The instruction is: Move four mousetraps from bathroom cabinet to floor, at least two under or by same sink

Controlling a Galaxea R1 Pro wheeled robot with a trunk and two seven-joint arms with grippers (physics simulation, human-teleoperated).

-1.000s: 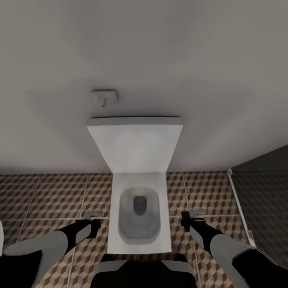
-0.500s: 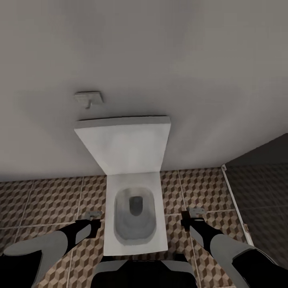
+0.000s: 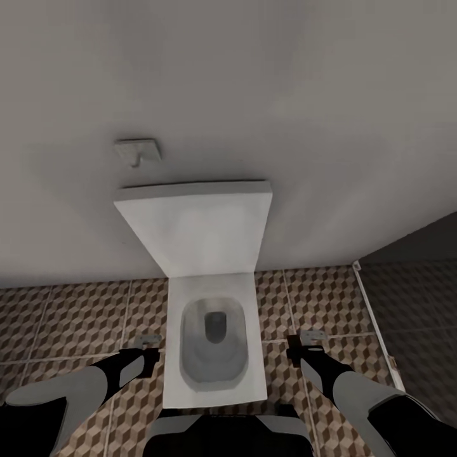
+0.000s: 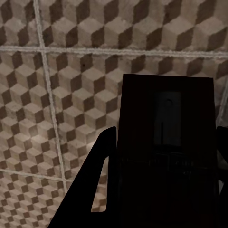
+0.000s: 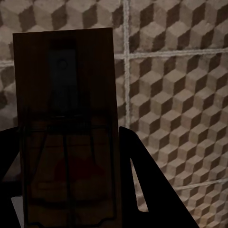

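Both grippers, left gripper (image 3: 150, 343) and right gripper (image 3: 309, 339), clamp mousetraps (image 4: 164, 142) over bathroom floor (image 3: 82, 317) flanking a toilet (image 3: 212, 343); the robot should find the sink first, then lower them flat.

White toilet (image 3: 212, 330), lid up against grey wall (image 3: 254, 82); small wall fixture (image 3: 136, 150).

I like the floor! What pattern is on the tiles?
The bathroom floor has brown, beige and white 3D cubes, clearest in the left wrist view.
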